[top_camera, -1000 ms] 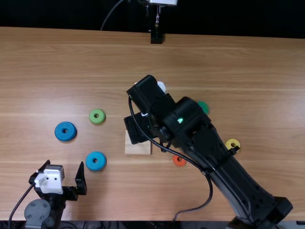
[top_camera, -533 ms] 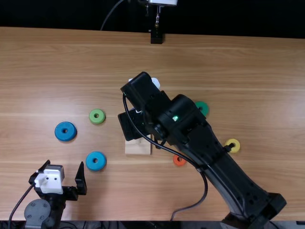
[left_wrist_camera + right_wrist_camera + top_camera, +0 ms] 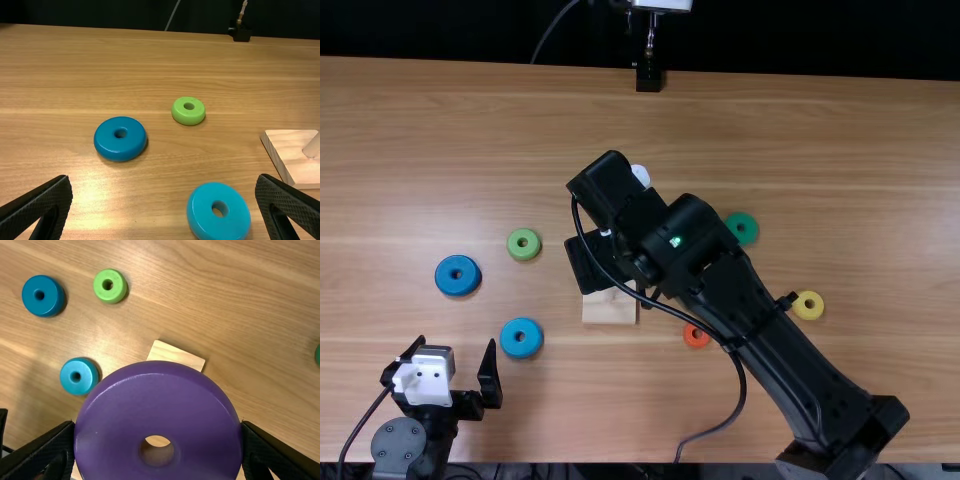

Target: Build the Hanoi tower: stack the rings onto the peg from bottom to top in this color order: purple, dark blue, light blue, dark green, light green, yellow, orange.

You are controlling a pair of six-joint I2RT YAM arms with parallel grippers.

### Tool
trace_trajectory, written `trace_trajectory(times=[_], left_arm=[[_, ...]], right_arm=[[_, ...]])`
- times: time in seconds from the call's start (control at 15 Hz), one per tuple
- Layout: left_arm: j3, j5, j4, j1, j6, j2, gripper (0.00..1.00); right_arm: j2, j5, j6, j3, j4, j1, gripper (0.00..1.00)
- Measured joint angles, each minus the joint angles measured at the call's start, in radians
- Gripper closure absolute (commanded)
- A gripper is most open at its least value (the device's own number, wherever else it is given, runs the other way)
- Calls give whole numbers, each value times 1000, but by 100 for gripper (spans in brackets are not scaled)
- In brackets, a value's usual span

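The right gripper (image 3: 158,426) has shifted leftward near the base (image 3: 610,309), its fingers closed on the purple ring (image 3: 112,415), probably lining up the bottom piece for the peg (image 3: 313,146); the left gripper (image 3: 164,179) holds nothing, fingers wide

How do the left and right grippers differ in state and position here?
The left gripper is open with nothing between its fingers; the right gripper is closed on the purple ring.
The left gripper sits near the table's near left; the right gripper is by the wooden base.
Both have two black fingers.
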Motion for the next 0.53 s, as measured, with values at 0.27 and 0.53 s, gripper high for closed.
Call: trace_trajectory(times=[0.27,0.53], left_arm=[[0,0,0,0,0,0,0],[0,0,0,0,0,0,0]], right_arm=[[55,-1,0,0,0,0,100],[64,-1,2,-1,0,0,100]])
